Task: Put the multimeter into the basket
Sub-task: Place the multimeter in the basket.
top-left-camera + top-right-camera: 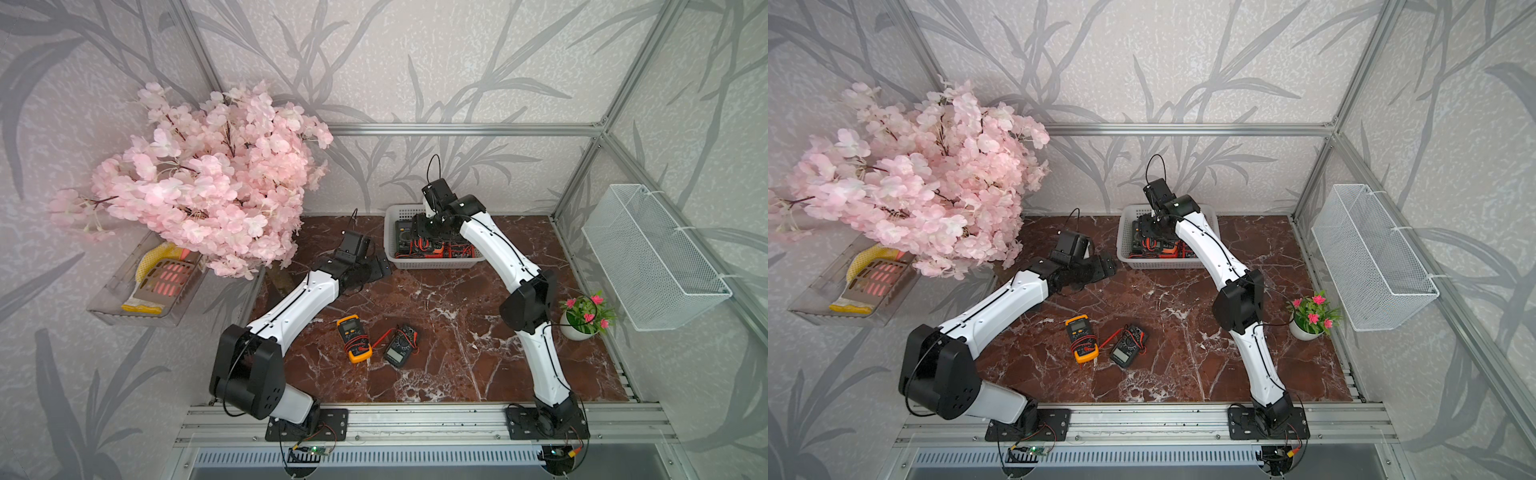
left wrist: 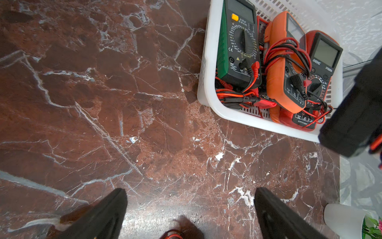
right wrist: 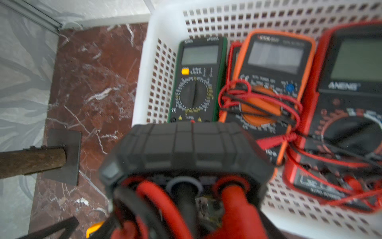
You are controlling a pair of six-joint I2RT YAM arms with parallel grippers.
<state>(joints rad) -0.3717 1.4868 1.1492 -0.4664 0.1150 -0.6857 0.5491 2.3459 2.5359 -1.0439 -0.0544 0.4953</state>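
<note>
In both top views the right hand [image 1: 434, 227] reaches over the basket [image 1: 432, 262]. An orange multimeter [image 1: 353, 338] and a black multimeter [image 1: 401, 345] lie on the counter [image 1: 457, 353], yet to be moved.

Left wrist view: the left hand [image 2: 190, 198] is open and empty beside the basket, which holds other meters [image 2: 239, 45].

Right wrist view: the right hand grips a dark multimeter [image 3: 186, 149] just above the basket, not yet released.

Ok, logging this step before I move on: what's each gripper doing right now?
Left gripper: open, holding nothing.
Right gripper: shut on the black ribbed-cased multimeter with red leads, over the low white perforated plastic basket.
</note>
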